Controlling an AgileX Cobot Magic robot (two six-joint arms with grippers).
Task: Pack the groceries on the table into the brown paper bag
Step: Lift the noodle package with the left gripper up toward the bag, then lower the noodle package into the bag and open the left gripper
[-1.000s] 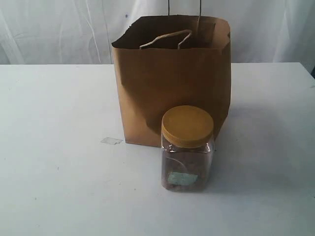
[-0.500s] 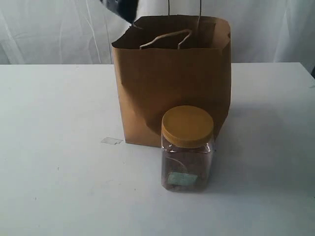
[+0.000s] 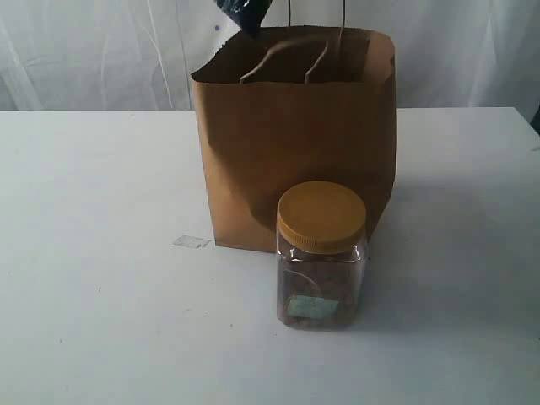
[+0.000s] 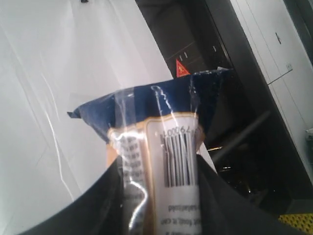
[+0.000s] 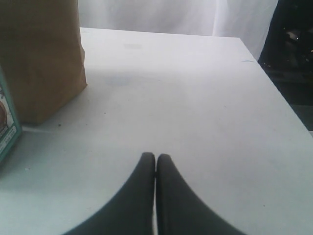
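The left gripper [image 4: 159,169] is partly closed on the pasta packet [image 4: 168,142], one jaw on either side of it. In the exterior view the packet's lower end hangs at the open mouth of the bag [image 3: 295,143], towards its left side. The right gripper [image 5: 155,159] is fully closed and empty, low over the table [image 5: 195,98]. The jar [image 3: 321,253] stands upright directly before the bag.

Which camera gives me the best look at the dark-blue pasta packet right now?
The left wrist view: the pasta packet fills the frame, clamped in the left gripper, barcode visible. The exterior view shows only its dark tip above the rim of the brown paper bag. The right wrist view shows none of it.
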